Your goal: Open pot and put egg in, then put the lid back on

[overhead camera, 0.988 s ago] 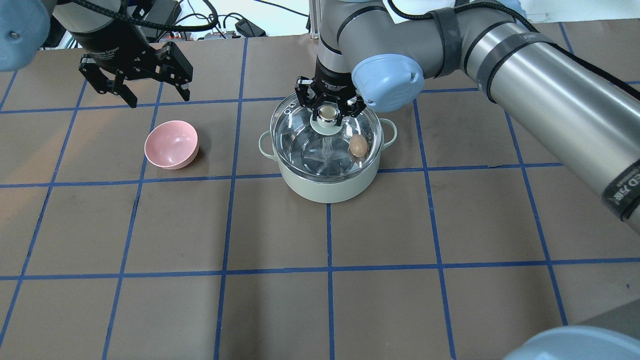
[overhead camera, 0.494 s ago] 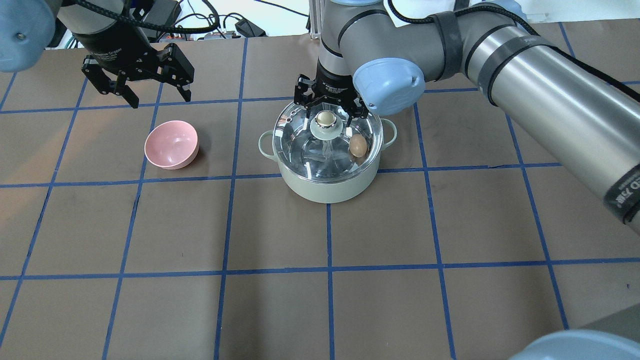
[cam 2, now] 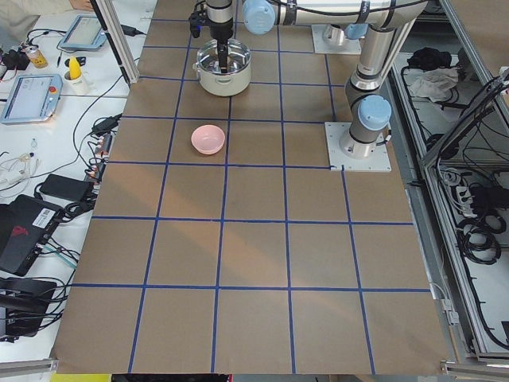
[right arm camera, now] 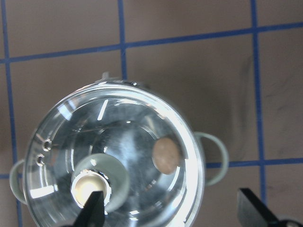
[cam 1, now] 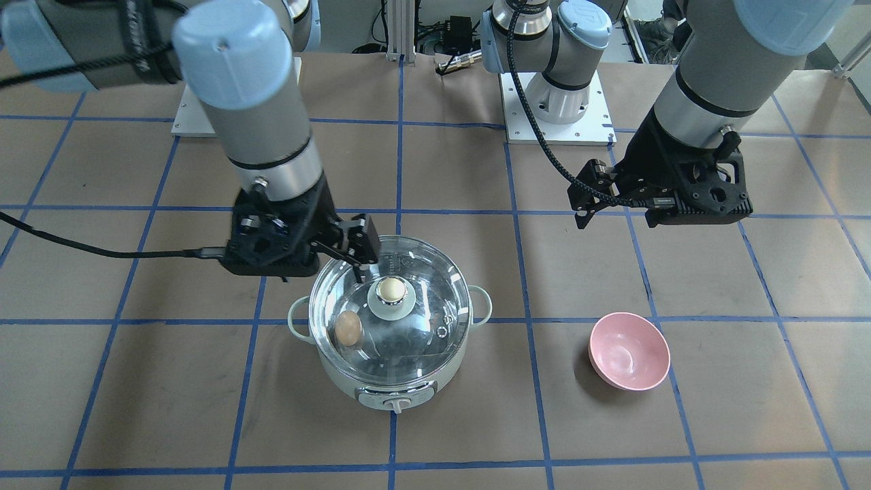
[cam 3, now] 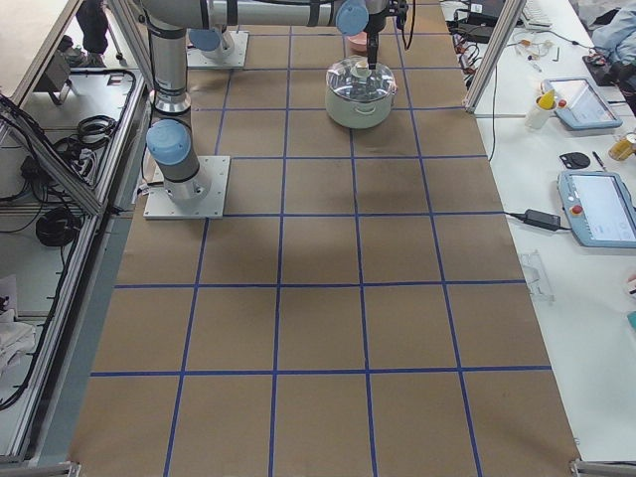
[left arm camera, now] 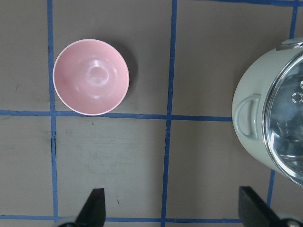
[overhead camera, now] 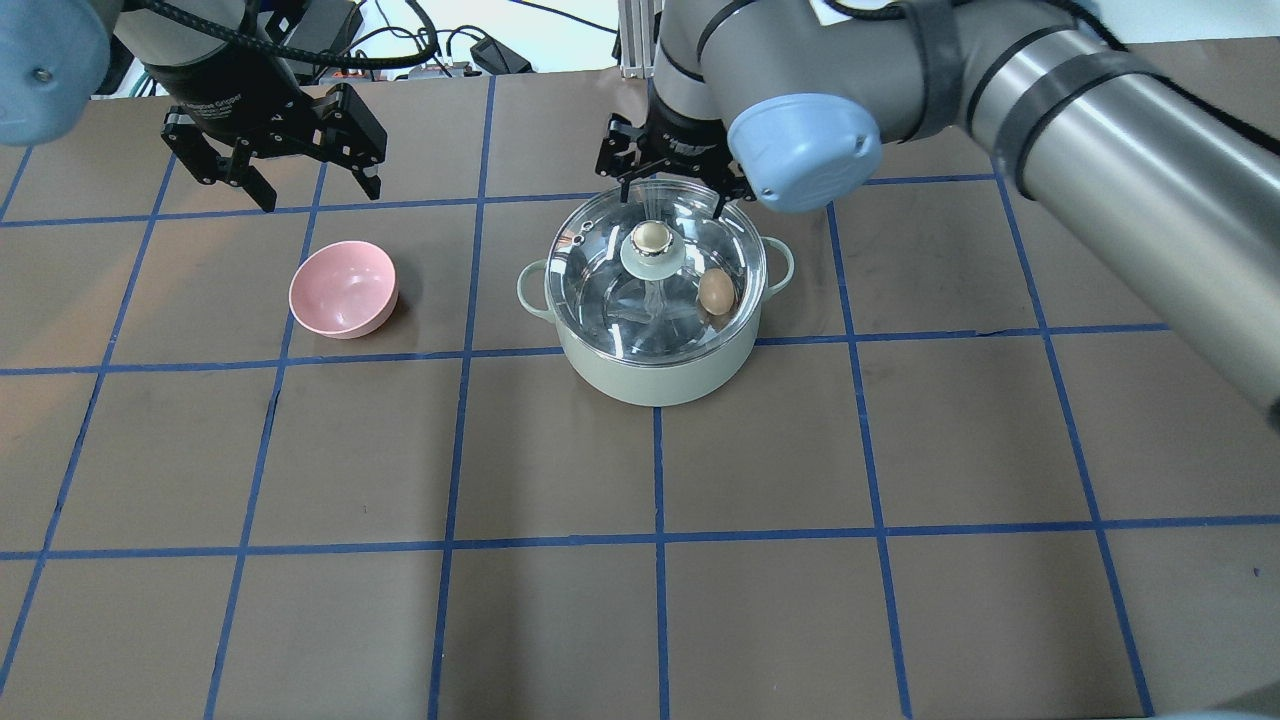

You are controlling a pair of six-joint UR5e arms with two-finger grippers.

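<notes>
1. Glass is the main item: the lid [overhead camera: 610, 300] lies on the pot [overhead camera: 655, 375], and nothing grips its cream knob [overhead camera: 652, 237]. The egg [overhead camera: 716, 292] shows through the glass, inside the pot, near the wall on the robot's right.
2. The right tool [overhead camera: 670, 200] hangs above the lid's far edge, fingers spread apart and empty. Both fingertips sit well above the metal rim.
3. The left tool [overhead camera: 318, 198] is also spread and empty. It is above the surface [overhead camera: 800, 450] just beyond the pink bowl [overhead camera: 343, 290], well apart from the pot.
4. The lid appears level all round, but the right tool hides its far rim in the overhead view, so you cannot confirm the seating there.
5. By my judgement all three steps look done, and only clearing the right arm is left.
6. Hazards you should note:
   - A downward exit could catch a fingertip on the rim or knob and push the lid askew.
   - A knock to the pot could roll the egg against the steel wall and crack it.
   - Rise straight up before you travel.
</notes>
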